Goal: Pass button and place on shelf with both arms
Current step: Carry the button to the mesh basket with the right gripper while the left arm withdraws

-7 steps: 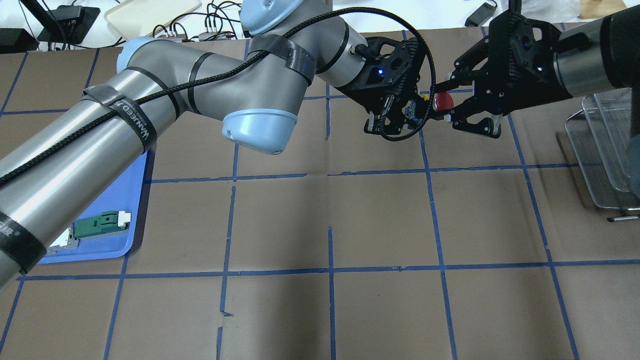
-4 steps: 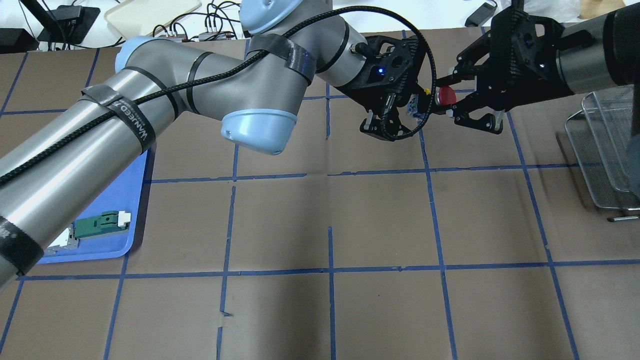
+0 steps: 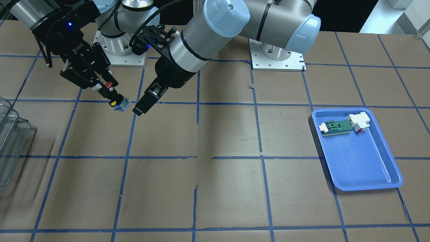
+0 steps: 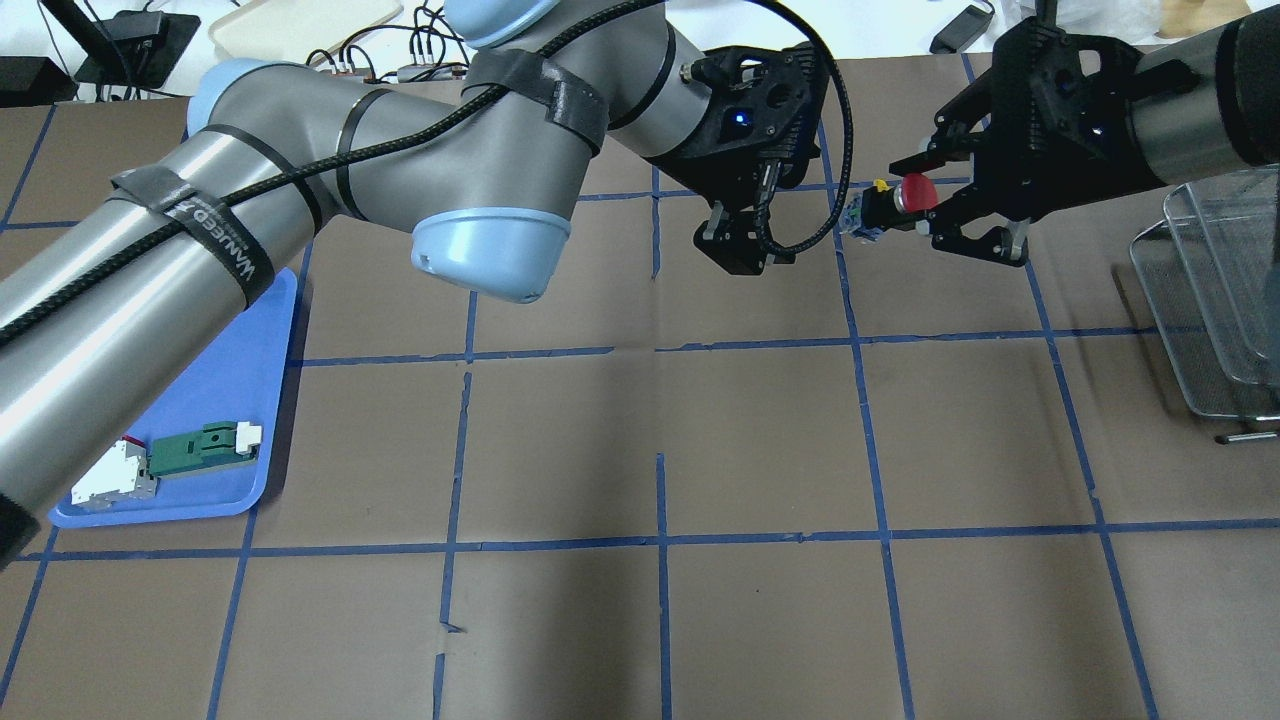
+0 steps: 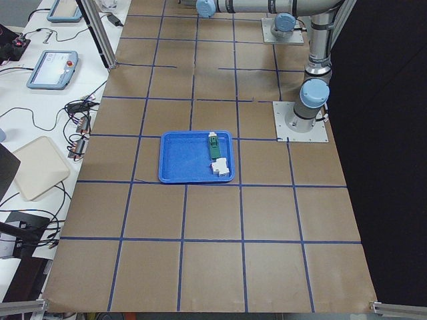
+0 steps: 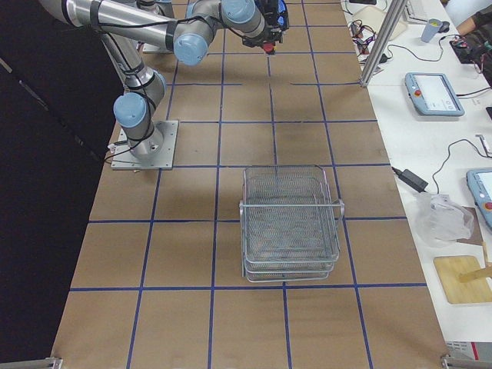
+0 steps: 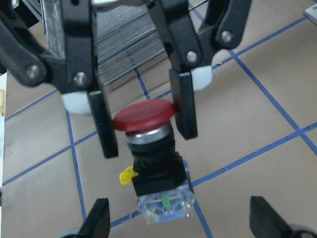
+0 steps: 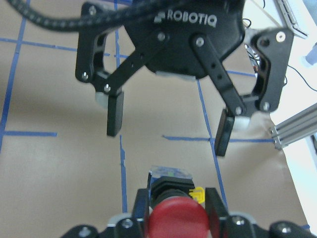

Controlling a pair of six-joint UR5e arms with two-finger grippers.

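The button (image 4: 895,201), with its red cap, black body and yellow bit, hangs in the air, held at the cap by my right gripper (image 4: 918,200), which is shut on it. It also shows in the front view (image 3: 114,98), the left wrist view (image 7: 148,148) and the right wrist view (image 8: 176,210). My left gripper (image 4: 735,250) is open and empty, a short way to the left of the button's base; its spread fingers (image 8: 115,114) face the button. The wire-mesh shelf (image 4: 1210,300) stands at the table's right edge, and it shows in the right view (image 6: 290,223).
A blue tray (image 4: 240,400) at the left holds a green-and-white part (image 4: 200,447) and a white block (image 4: 110,480). The brown table carries a blue tape grid. Cables and devices lie beyond the far edge.
My left gripper has let go of the button's base and drawn back to the left. My right gripper has shut on the red cap and carries the button slightly right.
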